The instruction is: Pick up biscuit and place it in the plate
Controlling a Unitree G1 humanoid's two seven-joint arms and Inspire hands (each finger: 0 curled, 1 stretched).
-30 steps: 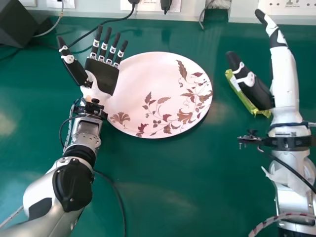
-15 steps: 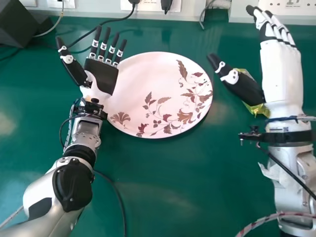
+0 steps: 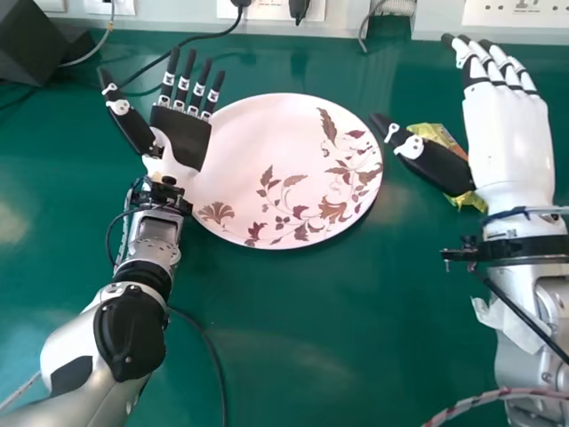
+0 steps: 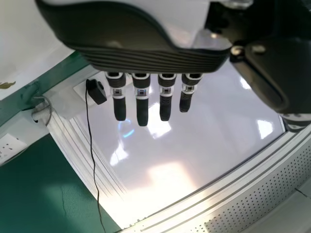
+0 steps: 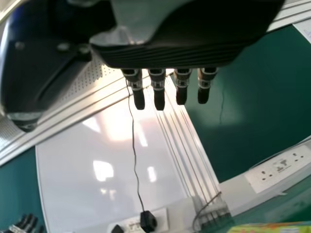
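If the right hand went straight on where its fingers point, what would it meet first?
The right hand would probably meet the white strip behind the table, though the hand's height is unclear.

A plate (image 3: 267,151) lies on the counter (image 3: 293,356), near the middle and towards the back. The left hand (image 3: 182,133) is at its left edge, overlapping it in the head view. Right of the plate, apart from it, is the biscuit packet (image 3: 431,132), partly hidden by the thumb of the right hand (image 3: 511,133), which is farther right. A box (image 3: 31,53) sits in the far left corner, and a socket panel (image 3: 516,12) is behind the counter, at the right
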